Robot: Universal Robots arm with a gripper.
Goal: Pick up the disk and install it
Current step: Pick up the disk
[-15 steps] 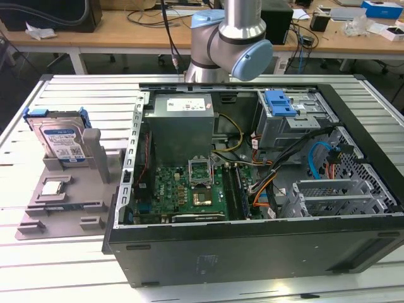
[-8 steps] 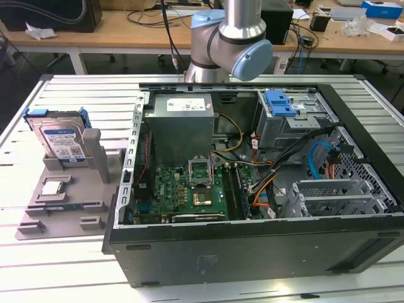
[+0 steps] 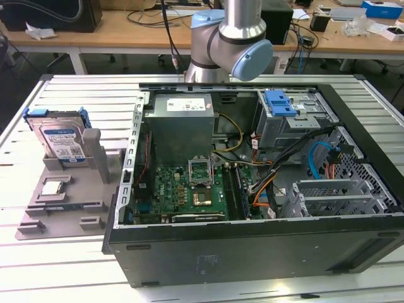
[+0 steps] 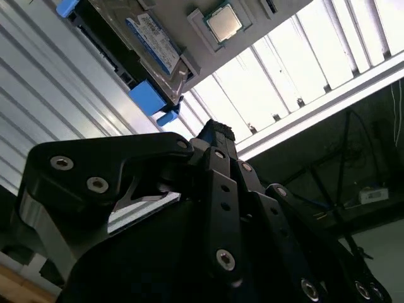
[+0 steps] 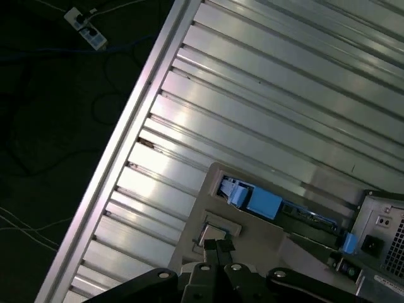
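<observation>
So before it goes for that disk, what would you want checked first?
1. The disk stands upright in its grey stand: ok.
2. Nothing lies on the disk or blocks it: ok.
3. The pincer is apart from the disk and not touching it: ok.
4. The computer case is open on top: ok.
5. The metal cage has a free slot for the disk: cannot tell; a blue bracket sits atop it.
6. The cables beside the cage are out of the way: cannot tell.
</observation>
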